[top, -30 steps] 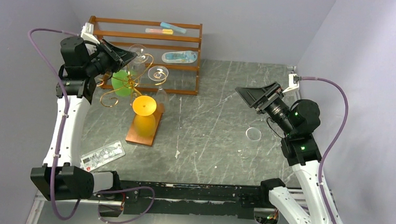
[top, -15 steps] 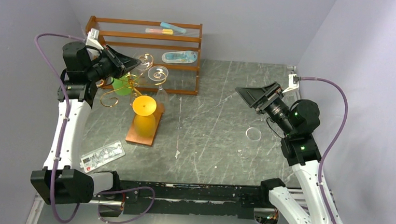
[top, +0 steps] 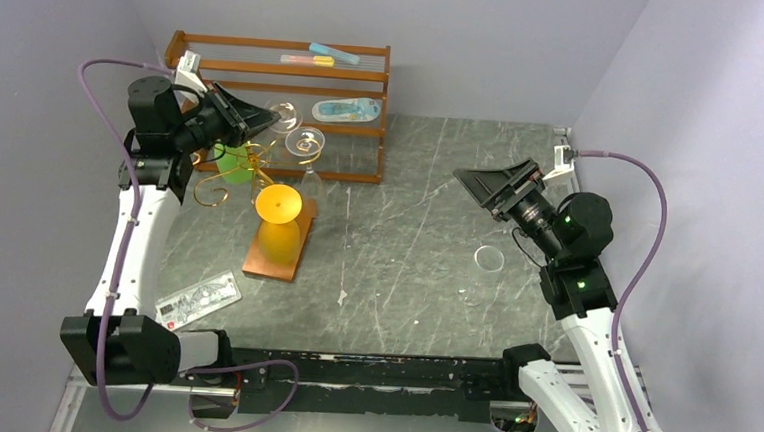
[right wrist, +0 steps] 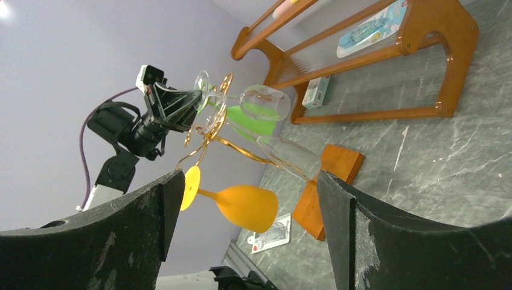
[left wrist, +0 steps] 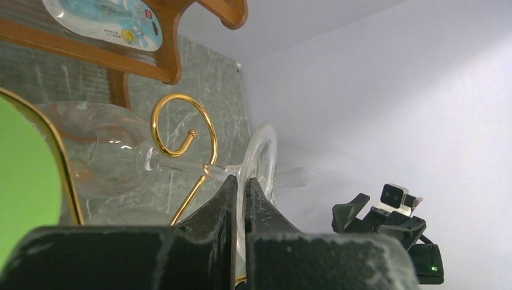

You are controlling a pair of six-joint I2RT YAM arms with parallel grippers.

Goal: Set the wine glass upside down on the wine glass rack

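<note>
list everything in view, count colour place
wine glass rack: one, gold, table left
held wine glass: one, clear, stem in rack scroll
second wine glass: one, clear, on rack
green wine glass: one, green, on rack
orange wine glass: one, orange, on rack
loose glass: one, clear, table right
wooden shelf unit: one, brown, back left
packets: three, blue or pink-yellow, on shelf
flat packet: one, white, table front left
left gripper: one, black, shut on held wine glass
right gripper: one, black, open, above table right
</note>
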